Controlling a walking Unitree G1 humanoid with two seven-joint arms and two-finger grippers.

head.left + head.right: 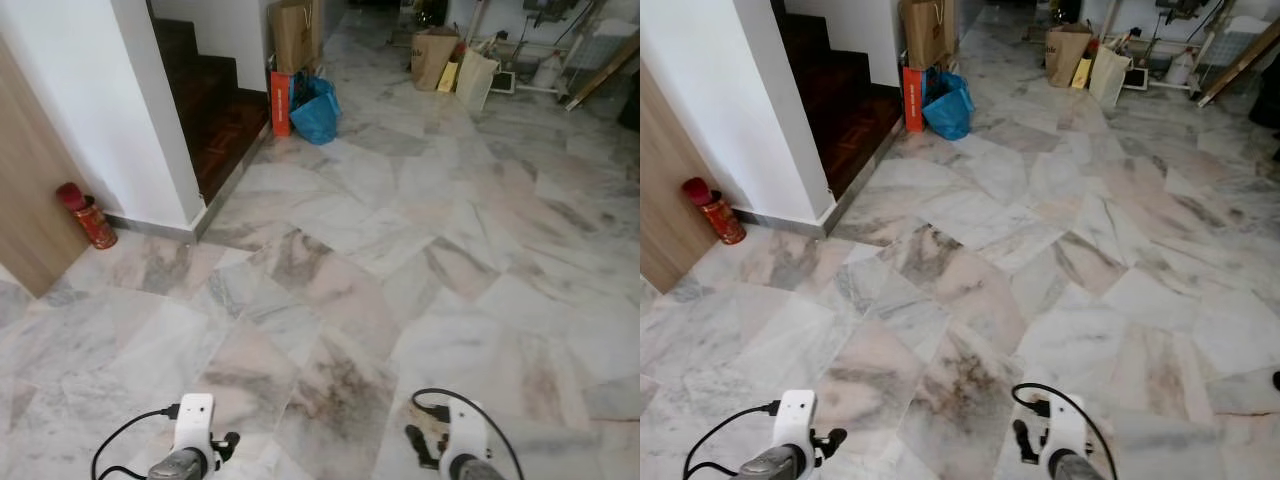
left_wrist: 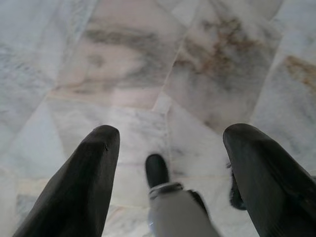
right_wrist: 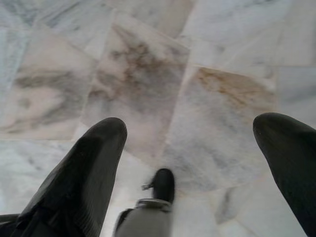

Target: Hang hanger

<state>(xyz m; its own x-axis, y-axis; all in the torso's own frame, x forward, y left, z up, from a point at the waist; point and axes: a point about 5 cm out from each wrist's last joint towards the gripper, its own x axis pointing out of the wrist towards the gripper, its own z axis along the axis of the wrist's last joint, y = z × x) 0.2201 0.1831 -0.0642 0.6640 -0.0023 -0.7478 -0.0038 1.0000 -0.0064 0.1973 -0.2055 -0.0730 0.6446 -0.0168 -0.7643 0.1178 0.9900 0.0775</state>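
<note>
I see both arms low over the grey-veined marble tile floor (image 1: 400, 230). Left gripper (image 2: 168, 143) fingers spread wide, nothing held. Right gripper (image 3: 190, 143) likewise wide, empty. Can't tell where the hanger is, so no orientation. Blue plastic bag (image 1: 316, 110) by dark wood stairs (image 1: 205, 95); red cylindrical canister (image 1: 88, 216) at wall.

Red canister (image 1: 85, 215) by the wall, blue bag (image 1: 315, 110) near stairs (image 1: 205, 95).
</note>
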